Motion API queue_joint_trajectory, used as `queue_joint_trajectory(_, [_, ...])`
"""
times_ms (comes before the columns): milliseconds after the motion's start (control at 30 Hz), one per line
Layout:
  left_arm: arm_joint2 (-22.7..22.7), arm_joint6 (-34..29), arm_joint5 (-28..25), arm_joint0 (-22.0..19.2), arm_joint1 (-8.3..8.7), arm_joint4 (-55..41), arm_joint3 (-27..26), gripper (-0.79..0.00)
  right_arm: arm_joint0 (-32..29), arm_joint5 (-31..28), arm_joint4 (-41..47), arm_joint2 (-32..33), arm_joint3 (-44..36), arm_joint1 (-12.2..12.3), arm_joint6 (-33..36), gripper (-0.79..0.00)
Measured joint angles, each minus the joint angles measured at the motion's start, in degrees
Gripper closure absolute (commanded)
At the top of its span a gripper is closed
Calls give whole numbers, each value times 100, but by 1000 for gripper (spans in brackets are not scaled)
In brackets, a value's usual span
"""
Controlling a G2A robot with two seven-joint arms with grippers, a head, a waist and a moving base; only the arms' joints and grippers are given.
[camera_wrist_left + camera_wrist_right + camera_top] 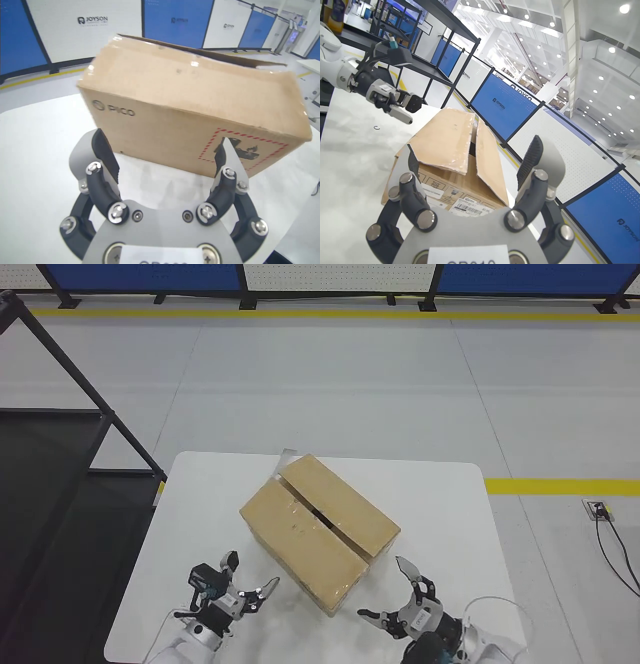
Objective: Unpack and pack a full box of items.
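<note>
So the brown cardboard box (318,532) sits diagonally around the middle of the white surface (200,524). Its two top flaps are folded down, with a narrow dark gap along the seam between them, and there's shiny clear tape on the flaps. The right wrist view shows that gap pretty well (450,140).

The left hand (250,576) is at the near edge of the surface, just beside the box's long side, not touching it. It's spread wide and empty. From its own camera (162,140) it's looking straight at the side wall of the box (190,100), the one with the red-bordered label.

The right hand (383,589) hovers by the box's near short end. It's released too, with nothing between the fingers (473,145). You can also see the left hand (411,112) from there, plus a tiny black C-shaped ring (377,128) lying on the surface.
</note>
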Motion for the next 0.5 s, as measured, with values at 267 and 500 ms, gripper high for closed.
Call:
queue_joint_trajectory(267, [-265, -6, 216, 112, 9, -277, -130, -785, 2, 3, -8, -1, -5, 1, 16, -785])
queue_joint_trajectory(500, [-172, -73, 684, 22, -43, -462, -80, -785, 31, 254, -202, -343, -101, -46, 392, -785])
